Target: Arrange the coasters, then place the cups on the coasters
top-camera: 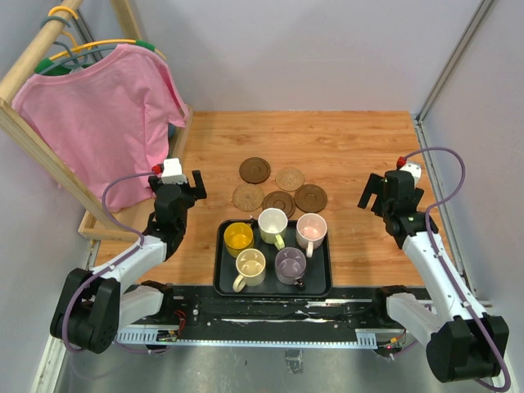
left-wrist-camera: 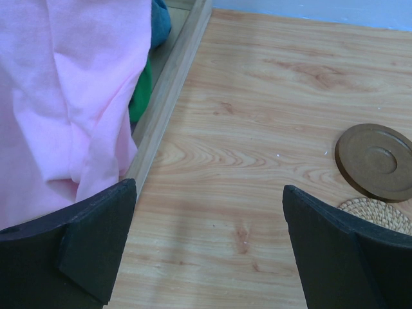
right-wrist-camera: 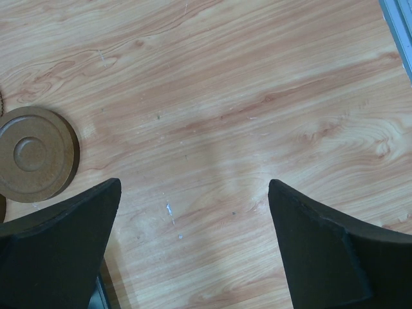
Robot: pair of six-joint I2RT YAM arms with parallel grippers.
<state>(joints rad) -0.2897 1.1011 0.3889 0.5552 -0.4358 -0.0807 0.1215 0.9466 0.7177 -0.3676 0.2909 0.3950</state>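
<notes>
Three dark brown coasters and two tan ones lie clustered mid-table. Just in front, a black tray holds the cups: yellow, whitish-green, pale pink, cream and greyish-purple. My left gripper hovers open left of the coasters, over bare wood; a dark brown coaster and a tan woven coaster lie to its right. My right gripper hovers open right of the cluster, a brown coaster to its left.
A pink shirt hangs from a wooden rack along the left side; the rack's base rail runs beside the left gripper. Grey walls close in the back and right, with a metal edge along the right of the table.
</notes>
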